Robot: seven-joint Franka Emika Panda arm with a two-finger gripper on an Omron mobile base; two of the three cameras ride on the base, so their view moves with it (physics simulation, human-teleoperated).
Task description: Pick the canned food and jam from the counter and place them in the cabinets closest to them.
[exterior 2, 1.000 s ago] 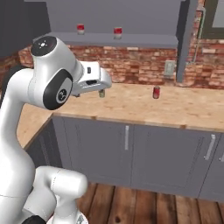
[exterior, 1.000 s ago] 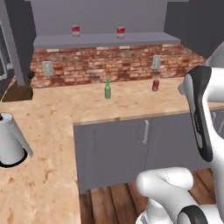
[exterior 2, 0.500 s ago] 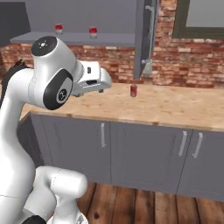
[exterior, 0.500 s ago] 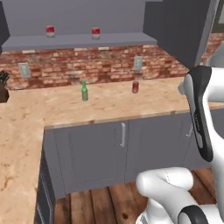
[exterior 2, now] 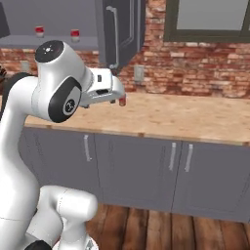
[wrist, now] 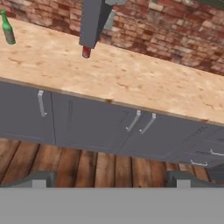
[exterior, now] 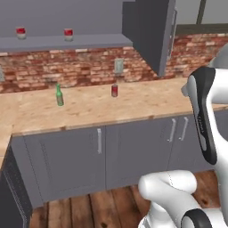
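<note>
While the white arm's two-finger gripper [wrist: 111,181] hangs out in front of the units with its dark tips spread wide and nothing between them, the job looks to me to be at its approach stage: nothing is picked up yet.

I take the small reddish jar with a paler lid [exterior: 114,90] for the jam. It stands upright on the pale wooden counter [exterior: 147,100], just below the bottom edge of the dark grey upper cupboard door with the long silver handle [exterior: 153,35], which hangs open. From the hand's camera that door hides the jar's top.

The next move, as I judge it, calls for the base to keep moving right along the counter, with the arm held as it is and the jar left standing. The door's lower corner is close enough to want some care.

Counting:
- One reddish jar on the counter.
- One slim green bottle [exterior: 59,95], well to the left of the door on the same counter.
- Two red cans [exterior: 20,32] [exterior: 68,34] on the pale grey shelf [exterior: 93,42], left of the door and higher up.
</note>
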